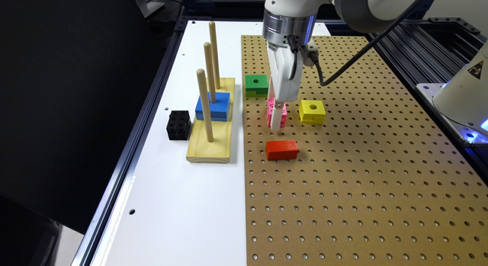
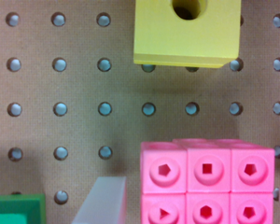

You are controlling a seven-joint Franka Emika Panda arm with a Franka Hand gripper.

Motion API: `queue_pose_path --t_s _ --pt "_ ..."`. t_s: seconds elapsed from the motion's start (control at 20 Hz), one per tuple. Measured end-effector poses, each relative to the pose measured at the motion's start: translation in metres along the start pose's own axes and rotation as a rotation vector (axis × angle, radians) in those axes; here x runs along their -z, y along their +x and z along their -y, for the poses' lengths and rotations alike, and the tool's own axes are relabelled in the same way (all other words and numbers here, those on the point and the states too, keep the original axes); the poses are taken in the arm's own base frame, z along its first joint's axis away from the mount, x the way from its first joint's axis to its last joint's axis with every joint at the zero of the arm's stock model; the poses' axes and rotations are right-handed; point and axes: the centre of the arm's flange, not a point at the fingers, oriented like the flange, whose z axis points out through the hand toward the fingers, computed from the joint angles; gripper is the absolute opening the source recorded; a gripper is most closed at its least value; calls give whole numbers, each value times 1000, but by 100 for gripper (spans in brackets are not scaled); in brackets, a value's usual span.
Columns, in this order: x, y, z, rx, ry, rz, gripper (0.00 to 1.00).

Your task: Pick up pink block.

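Brown pegboard (image 1: 362,174): the gripper (image 1: 277,119) straddles the pink block (image 2: 207,182), fingers (image 2: 100,203) spread, not yet clenched, beside a yellow block (image 1: 312,111).

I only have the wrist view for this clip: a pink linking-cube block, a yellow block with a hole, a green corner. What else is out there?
Observer: The exterior view shows a solid red rectangular block on the brown pegboard, nearer the camera than the pink block.
Operator: Anything off the pegboard?
Observer: A black linking-cube block sits on the white tabletop, to the exterior view's left of a wooden peg stand.
Operator: Is the stand bare?
Observer: No, a blue block is threaded on one of its three pegs.
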Motion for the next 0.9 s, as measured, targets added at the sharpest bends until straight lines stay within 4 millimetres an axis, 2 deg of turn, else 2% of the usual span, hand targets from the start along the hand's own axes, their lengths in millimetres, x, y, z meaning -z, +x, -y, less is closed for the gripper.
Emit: queue_pose_path --t_s 0.1,0.15,0.9 --pt "-8 -1 -1 -1 -4 6 100" --pt "-10 0 0 -1 -1 3 0" --pt "-8 0 -1 -2 0 2 0"
